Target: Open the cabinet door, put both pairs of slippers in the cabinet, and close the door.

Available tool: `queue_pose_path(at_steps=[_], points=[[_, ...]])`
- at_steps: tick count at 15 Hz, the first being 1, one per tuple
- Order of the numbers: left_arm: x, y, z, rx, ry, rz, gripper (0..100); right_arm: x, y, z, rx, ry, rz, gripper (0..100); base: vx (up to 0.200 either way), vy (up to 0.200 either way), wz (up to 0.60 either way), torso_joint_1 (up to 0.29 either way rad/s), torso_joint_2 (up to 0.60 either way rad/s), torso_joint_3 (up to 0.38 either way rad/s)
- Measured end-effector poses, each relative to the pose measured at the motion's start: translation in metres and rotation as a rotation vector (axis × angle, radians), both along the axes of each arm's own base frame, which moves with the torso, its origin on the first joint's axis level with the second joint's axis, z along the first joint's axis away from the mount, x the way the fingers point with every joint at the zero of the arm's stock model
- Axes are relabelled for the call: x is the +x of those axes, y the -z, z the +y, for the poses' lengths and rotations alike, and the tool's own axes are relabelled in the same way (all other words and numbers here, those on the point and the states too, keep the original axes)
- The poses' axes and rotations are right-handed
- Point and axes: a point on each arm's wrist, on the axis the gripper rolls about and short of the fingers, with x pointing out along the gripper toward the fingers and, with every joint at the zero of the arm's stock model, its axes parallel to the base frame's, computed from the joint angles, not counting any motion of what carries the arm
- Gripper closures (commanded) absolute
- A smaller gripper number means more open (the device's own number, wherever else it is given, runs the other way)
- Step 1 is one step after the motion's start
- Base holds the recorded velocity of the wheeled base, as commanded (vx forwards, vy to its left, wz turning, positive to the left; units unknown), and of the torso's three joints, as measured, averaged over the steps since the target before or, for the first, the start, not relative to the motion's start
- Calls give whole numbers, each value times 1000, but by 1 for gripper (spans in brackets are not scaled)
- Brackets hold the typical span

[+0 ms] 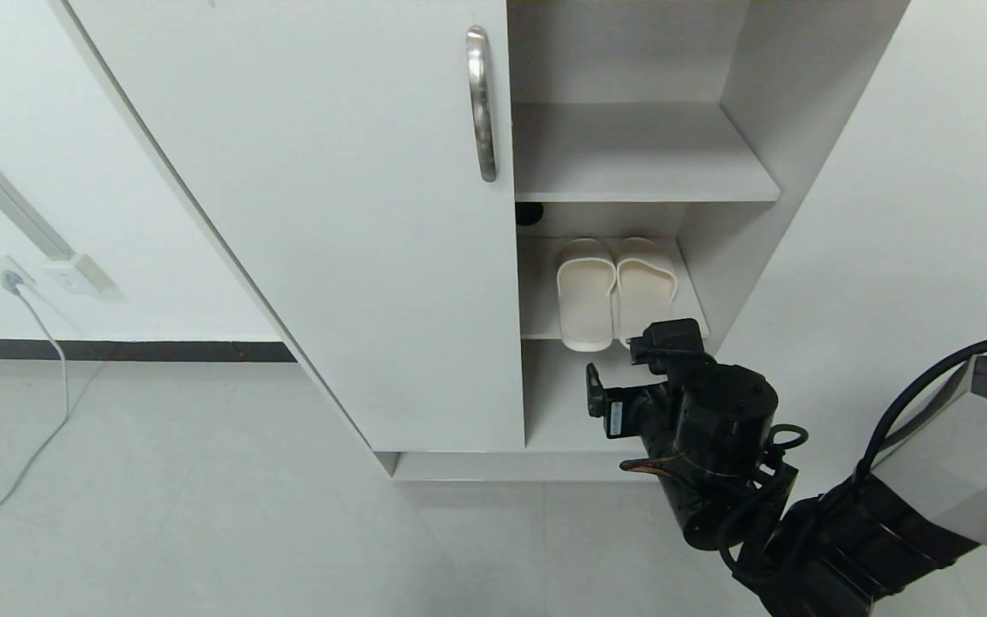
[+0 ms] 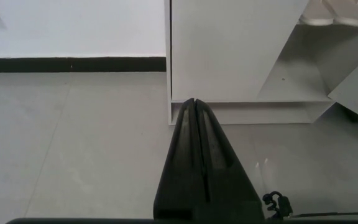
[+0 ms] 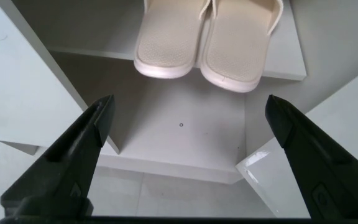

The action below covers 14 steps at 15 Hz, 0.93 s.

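One pair of cream slippers point(image 1: 613, 291) point(image 3: 207, 37) lies side by side on the middle shelf of the white cabinet point(image 1: 631, 154), heels toward me. The cabinet's right half stands open, with its door point(image 1: 888, 214) swung out to the right. The left door point(image 1: 331, 214), with a metal handle point(image 1: 481, 103), is closed. My right gripper point(image 1: 631, 360) point(image 3: 188, 109) is open in front of the bottom compartment, just below and apart from the slippers. My left gripper point(image 2: 194, 102) is shut on nothing, low over the floor, pointing at the cabinet's base point(image 2: 247, 112).
A wall socket point(image 1: 9, 278) with a grey cable trailing onto the tiled floor point(image 1: 159, 514) is at the left. A black baseboard point(image 1: 116, 350) runs along the wall. The upper shelf point(image 1: 639, 184) and the bottom compartment point(image 3: 179, 137) hold nothing.
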Motion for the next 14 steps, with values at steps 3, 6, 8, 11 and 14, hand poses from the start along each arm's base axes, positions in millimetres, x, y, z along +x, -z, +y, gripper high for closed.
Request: queue_pose_path(at_steps=[3,6,8,11,14], points=[[0,0,0,2,1,0,100,0,0,0,-1,0,-1,0,0,0,0,6,2,142],[0,0,0,4,2,0,100,-2,-1,1,-10,-5,-2,0,0,0,0,-1,1,188],[0,0,0,4,2,0,100,-4,-1,0,-11,-6,-1,0,0,0,0,2,0,198],[0,0,0,5,2,0,100,-5,-3,-1,-6,-6,-7,0,0,0,0,1,4,201],[0,0,0,4,1,1,100,-7,-4,-1,-6,-11,-8,0,0,0,0,-2,2,78]])
